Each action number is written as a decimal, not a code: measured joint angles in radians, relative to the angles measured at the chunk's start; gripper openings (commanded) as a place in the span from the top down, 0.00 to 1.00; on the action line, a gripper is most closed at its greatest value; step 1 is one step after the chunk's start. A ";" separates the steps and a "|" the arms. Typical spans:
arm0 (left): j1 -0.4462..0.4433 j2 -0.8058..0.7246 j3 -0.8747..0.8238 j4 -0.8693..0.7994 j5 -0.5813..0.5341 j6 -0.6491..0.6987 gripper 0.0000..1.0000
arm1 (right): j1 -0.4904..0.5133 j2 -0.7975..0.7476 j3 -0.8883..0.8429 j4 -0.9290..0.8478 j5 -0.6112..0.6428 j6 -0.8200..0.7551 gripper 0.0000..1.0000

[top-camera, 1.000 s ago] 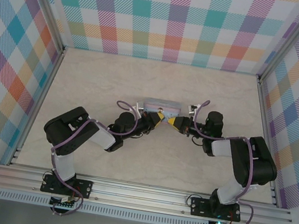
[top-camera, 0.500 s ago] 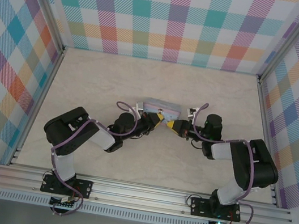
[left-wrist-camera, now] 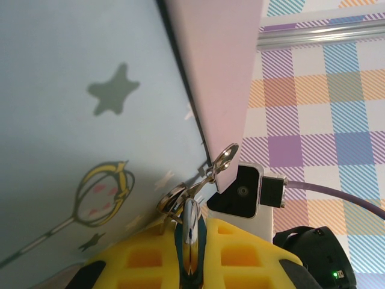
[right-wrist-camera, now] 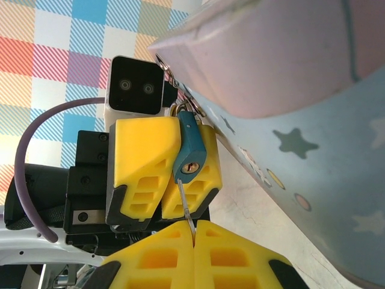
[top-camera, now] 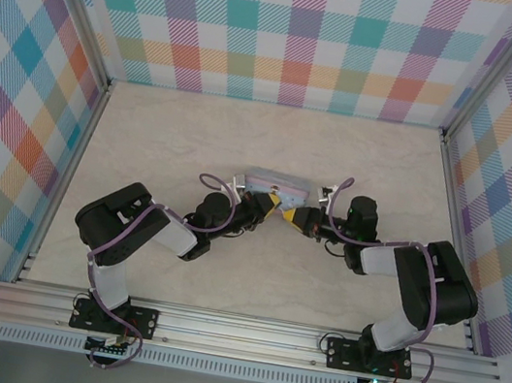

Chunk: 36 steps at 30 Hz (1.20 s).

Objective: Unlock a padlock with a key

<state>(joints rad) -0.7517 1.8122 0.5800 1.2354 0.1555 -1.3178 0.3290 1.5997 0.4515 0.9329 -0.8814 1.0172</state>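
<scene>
Right wrist: tin (right-wrist-camera: 313, 120) (starred) beside padlock (right-wrist-camera: 191, 153), key (right-wrist-camera: 185, 208)

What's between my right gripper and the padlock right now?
The key: in the right wrist view its thin shaft runs from the shut right gripper up to the lower edge of the padlock.

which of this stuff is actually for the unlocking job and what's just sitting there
For the job:
- padlock, gripped by the left tool
- key, pinched in the right tool

Just there:
- tin
- table
- checked walls
</scene>
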 measured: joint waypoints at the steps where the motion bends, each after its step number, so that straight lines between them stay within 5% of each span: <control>1: 0.000 0.000 0.000 0.000 0.000 0.000 1.00 | 0.000 0.000 0.000 -0.002 0.000 0.000 0.99; 36: 0.001 0.001 0.001 0.005 -0.016 0.002 1.00 | 0.002 0.081 0.049 0.055 -0.009 0.076 0.98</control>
<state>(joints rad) -0.7506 1.8133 0.5808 1.2404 0.1390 -1.3159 0.3309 1.6806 0.5007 0.9874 -0.8906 1.0931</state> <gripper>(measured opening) 0.107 0.050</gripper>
